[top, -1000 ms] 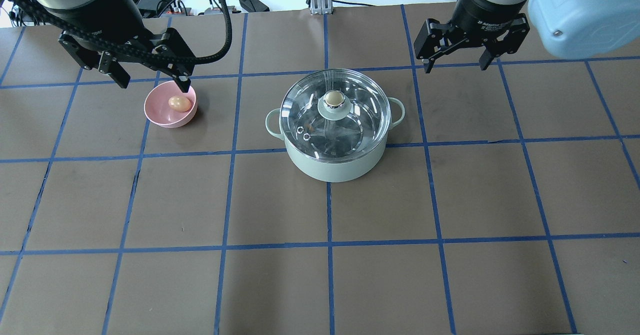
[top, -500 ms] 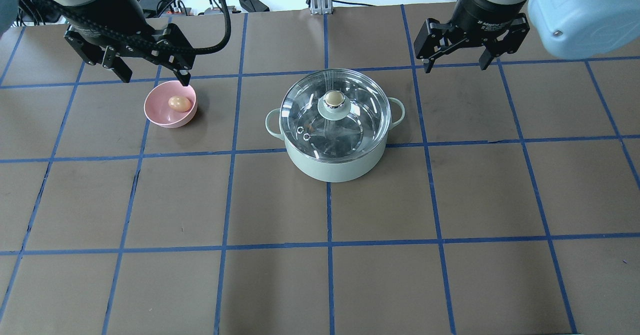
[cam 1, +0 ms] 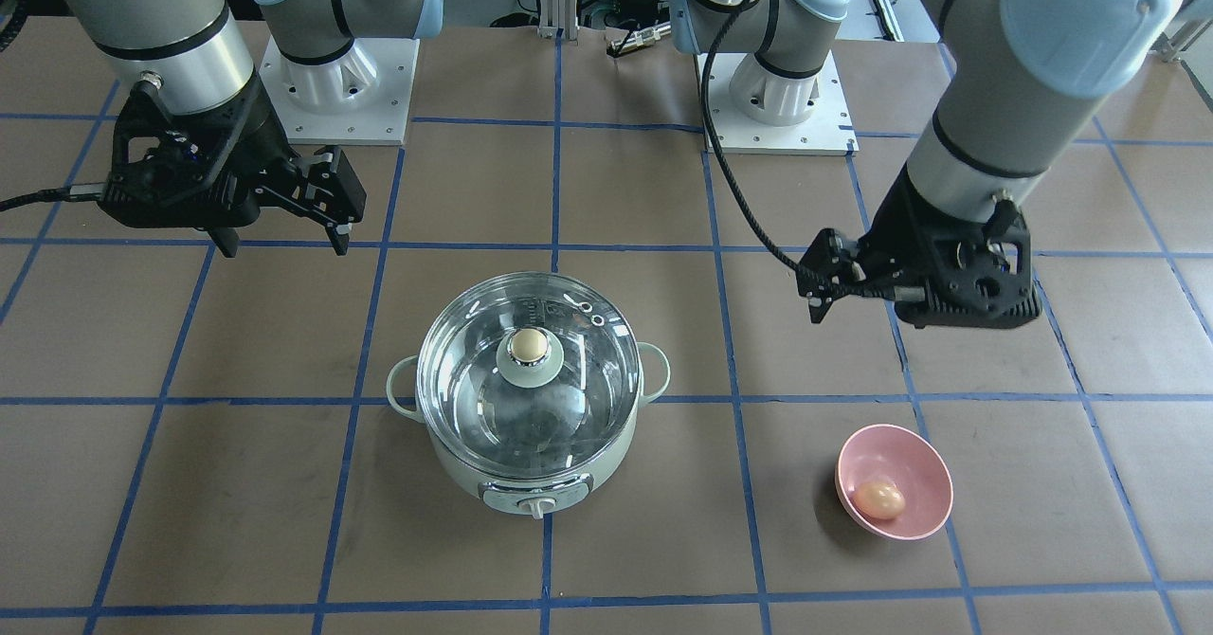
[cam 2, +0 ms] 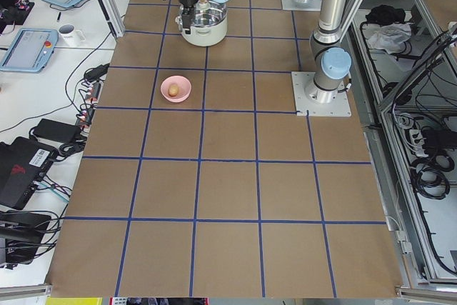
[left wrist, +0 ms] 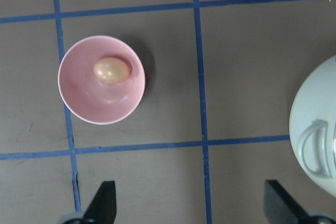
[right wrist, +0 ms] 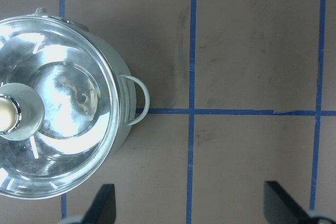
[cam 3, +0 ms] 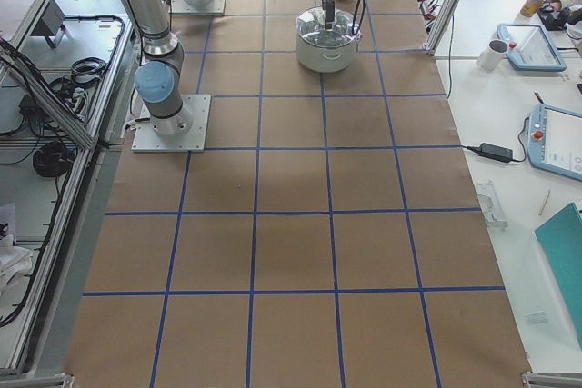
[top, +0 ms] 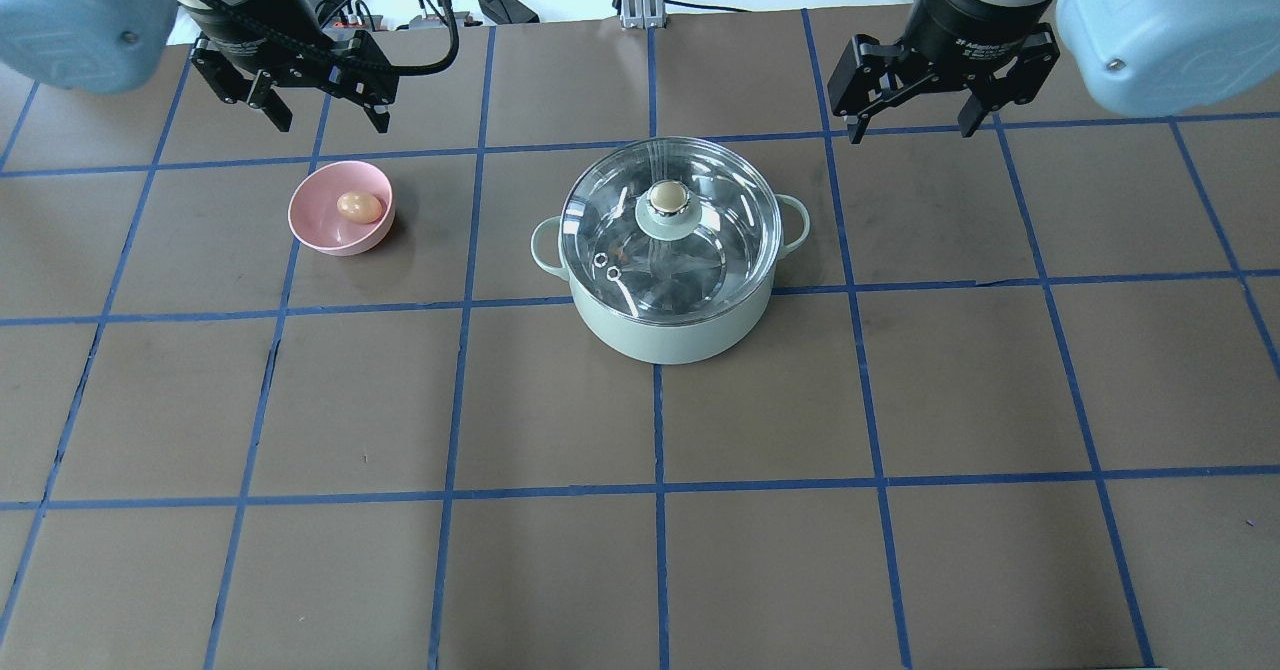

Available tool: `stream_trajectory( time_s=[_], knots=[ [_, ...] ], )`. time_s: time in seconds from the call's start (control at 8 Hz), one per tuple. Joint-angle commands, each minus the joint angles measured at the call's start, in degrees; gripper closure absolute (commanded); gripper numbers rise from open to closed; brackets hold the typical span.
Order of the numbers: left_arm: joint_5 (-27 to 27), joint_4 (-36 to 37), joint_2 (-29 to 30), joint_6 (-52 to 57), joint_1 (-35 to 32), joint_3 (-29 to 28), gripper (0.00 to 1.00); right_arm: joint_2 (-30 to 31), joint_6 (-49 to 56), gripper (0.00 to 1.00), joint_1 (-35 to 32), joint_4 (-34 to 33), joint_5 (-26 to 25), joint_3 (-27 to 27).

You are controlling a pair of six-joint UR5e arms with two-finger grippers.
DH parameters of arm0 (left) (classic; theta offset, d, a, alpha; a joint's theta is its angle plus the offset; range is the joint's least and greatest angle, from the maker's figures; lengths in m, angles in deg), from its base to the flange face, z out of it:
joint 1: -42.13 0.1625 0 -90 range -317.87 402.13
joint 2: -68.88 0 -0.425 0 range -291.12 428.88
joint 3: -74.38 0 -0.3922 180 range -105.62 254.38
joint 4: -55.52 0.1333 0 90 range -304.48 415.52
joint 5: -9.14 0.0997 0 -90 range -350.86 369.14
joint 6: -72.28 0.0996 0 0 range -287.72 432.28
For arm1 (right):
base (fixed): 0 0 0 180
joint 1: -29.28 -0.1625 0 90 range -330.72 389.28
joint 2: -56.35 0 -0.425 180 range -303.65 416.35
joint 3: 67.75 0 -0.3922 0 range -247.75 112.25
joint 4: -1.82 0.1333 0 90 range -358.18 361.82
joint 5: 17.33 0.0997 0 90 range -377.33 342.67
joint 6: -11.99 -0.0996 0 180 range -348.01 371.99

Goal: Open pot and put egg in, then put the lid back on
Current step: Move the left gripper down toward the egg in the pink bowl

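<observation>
Two hands, both open and empty: the left hand (top: 332, 122) has moved toward the bowl (top: 335, 237) with the egg (top: 360, 207). The right hand (top: 910, 135), pot (top: 660, 335) and lid (top: 705, 240) have not moved.

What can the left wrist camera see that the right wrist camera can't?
Only the left wrist camera sees the pink bowl with the egg lying in it. Only the right wrist camera sees the lid, sitting on the pot, and its beige knob. Both see part of the pot, the brown table with blue lines, and their own open gripper: the left gripper and the right gripper.
</observation>
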Motion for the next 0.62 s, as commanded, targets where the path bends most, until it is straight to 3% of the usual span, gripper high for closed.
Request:
stream_trajectory(
  time_s=[0.0, 0.38, 0.5],
  knots=[
    [0.1, 9.7, 7.2, 2.5, 0.9, 0.0, 0.0, 0.8, -0.7, 0.0, 0.0, -0.4, 0.2, -0.7],
    [-0.2, 11.5, 13.0, 6.5, 6.4, 0.0, 0.0, 0.7, -0.7, 0.0, 0.7, -1.8, 2.1, -0.8],
    [-0.2, 15.7, 15.8, 8.3, 7.3, 0.0, 0.0, 0.8, -0.5, 0.0, 0.6, -2.5, 1.3, -0.8]
  ],
)
